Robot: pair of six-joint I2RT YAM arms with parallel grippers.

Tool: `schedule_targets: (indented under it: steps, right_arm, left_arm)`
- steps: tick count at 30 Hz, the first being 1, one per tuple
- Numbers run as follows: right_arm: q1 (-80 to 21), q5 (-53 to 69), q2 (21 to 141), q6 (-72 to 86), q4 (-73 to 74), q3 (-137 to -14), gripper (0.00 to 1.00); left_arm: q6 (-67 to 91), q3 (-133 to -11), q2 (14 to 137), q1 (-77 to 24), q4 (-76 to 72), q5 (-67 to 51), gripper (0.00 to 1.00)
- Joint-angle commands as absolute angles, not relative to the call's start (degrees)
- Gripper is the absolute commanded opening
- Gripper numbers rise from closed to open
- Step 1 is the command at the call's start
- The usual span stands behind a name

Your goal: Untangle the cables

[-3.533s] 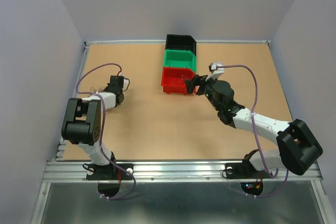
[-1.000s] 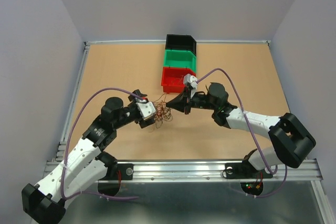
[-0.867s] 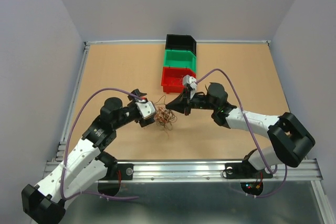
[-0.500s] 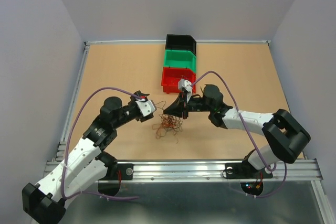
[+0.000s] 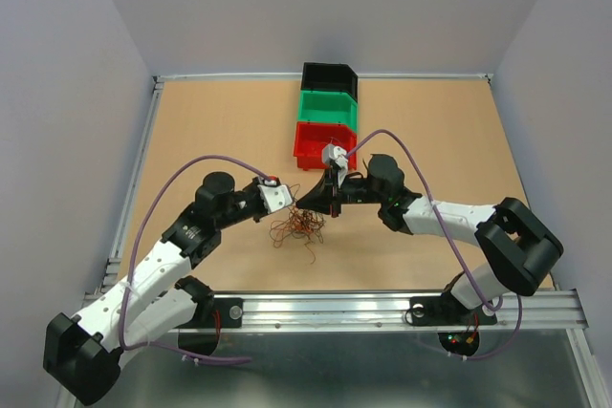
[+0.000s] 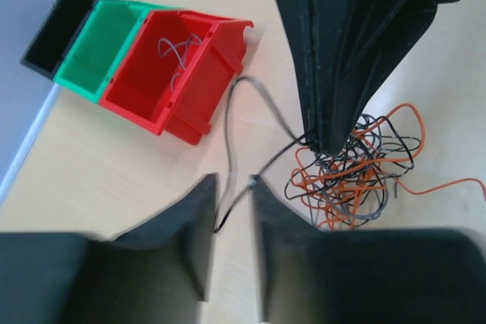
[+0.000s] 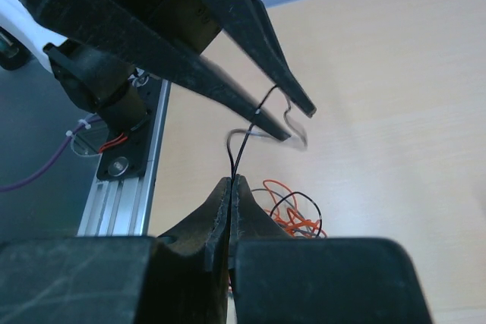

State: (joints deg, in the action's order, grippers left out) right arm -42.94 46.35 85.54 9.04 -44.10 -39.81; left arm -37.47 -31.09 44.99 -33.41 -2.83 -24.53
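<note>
Cables point(image 5: 298, 226): wiry clump hanging above table point(image 5: 210, 121) just in front of red bin point(image 5: 320, 145), pinched at top by clenched right hand point(image 5: 310, 203). One dark strand point(image 6: 229, 134) framed by left hand point(image 6: 231, 202), jaws apart, not clamped. Single wire point(image 6: 176, 47) seen inside bin; most of clump judged left to separate.

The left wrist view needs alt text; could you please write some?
The left gripper, fingers apart, straddles a thin dark wire from the cables, a wiry clump pinched by the right gripper. A red bin, green bin and black bin sit upper left.
</note>
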Motion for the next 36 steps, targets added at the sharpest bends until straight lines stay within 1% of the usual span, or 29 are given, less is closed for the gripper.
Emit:
schedule_targets:
  steps: [1, 4, 6, 8, 9, 10, 12, 13, 16, 18, 19, 20, 21, 22, 24, 25, 26, 27, 29, 31, 34, 36]
  right_arm:
    - [-43.77, 46.67, 85.34, 9.14, -47.11, -43.42, 0.01]
    - [-43.77, 46.50, 85.52, 8.79, -47.20, -43.50, 0.03]
    - [-43.77, 45.71, 86.04, 8.53, -47.11, -43.68, 0.08]
    - [-43.77, 44.48, 86.74, 8.18, -47.11, -43.94, 0.18]
    - [-43.77, 44.04, 87.53, 8.09, -47.11, -44.47, 0.35]
    - [-43.77, 43.69, 87.97, 8.00, -47.11, -44.73, 0.42]
    - [-43.77, 43.07, 89.11, 7.74, -47.11, -45.61, 0.48]
    - [-43.77, 42.89, 90.51, 7.82, -47.11, -46.75, 0.50]
    - [-43.77, 43.06, 93.24, 8.26, -47.11, -49.73, 0.50]
    - [-43.77, 43.42, 96.23, 9.05, -47.20, -51.49, 0.50]
    - [-43.77, 43.24, 98.07, 9.31, -47.11, -53.07, 0.46]
    - [-43.68, 43.07, 98.78, 9.84, -47.11, -53.96, 0.40]
    - [-43.86, 42.98, 99.40, 10.10, -47.11, -54.49, 0.30]
    - [-43.86, 42.72, 99.75, 10.11, -47.20, -54.93, 0.27]
    - [-43.77, 42.37, 99.76, 9.93, -47.11, -54.84, 0.26]
    - [-43.86, 41.93, 99.49, 9.84, -47.20, -54.50, 0.28]
    - [-43.86, 40.88, 98.97, 9.84, -47.28, -54.14, 0.30]
    - [-43.77, 40.26, 97.83, 9.84, -47.20, -53.18, 0.32]
    - [-43.77, 38.68, 96.42, 9.93, -47.28, -52.04, 0.33]
    - [-43.86, 37.80, 94.23, 10.11, -47.37, -50.19, 0.31]
    - [-43.77, 35.25, 90.20, 10.98, -47.29, -47.13, 0.18]
    - [-43.77, 33.67, 87.73, 12.12, -47.29, -44.67, 0.09]
  left_arm:
    - [-36.92, -32.87, 46.14, -34.10, -6.59, -23.74, 0.00]
    - [-35.68, -33.31, 46.76, -34.10, -8.43, -22.15, 0.00]
    - [-35.25, -33.66, 46.58, -34.10, -9.93, -22.50, 0.00]
    - [-34.11, -35.23, 46.50, -34.10, -10.20, -23.11, 0.00]
    - [-33.06, -35.94, 46.76, -34.10, -10.02, -23.46, 0.00]
    - [-32.44, -36.73, 46.84, -34.01, -9.85, -23.64, 0.00]
    - [-31.30, -39.80, 47.20, -34.19, -9.23, -24.08, 0.00]
    - [-29.46, -42.69, 47.81, -34.19, -8.97, -23.91, 0.00]
    - [-27.69, -48.84, 50.35, -34.19, -6.77, -25.13, 0.00]
    - [-25.67, -57.01, 52.63, -34.28, -4.32, -28.02, 0.00]
    - [-25.06, -63.31, 55.43, -34.45, -3.18, -29.08, 0.00]
    - [-23.66, -66.50, 56.85, -34.45, -0.90, -30.57, 0.00]
    - [-22.86, -69.58, 59.39, -34.45, -0.10, -30.41, 0.00]
    - [-21.72, -75.35, 60.46, -34.54, -0.09, -29.19, 0.00]
    - [-17.94, -81.18, 62.56, -34.54, 1.05, -19.82, 0.00]
    - [-16.80, -83.91, 63.10, -34.54, 0.88, -15.60, 0.00]
    - [-15.74, -89.33, 63.63, -34.54, 0.70, -11.21, 0.00]
    - [-14.78, -91.91, 64.07, -34.54, 0.36, -3.42, 0.00]
    - [-13.01, -96.91, 64.34, -34.54, -0.61, 2.34, 0.00]
    - [-10.99, -97.91, 62.67, -34.54, -2.10, 7.63, 0.00]
    - [-9.32, -93.36, 57.51, -34.54, -6.58, 12.12, 0.00]
    - [-8.96, -87.12, 53.29, -34.54, -11.50, 15.53, 0.00]
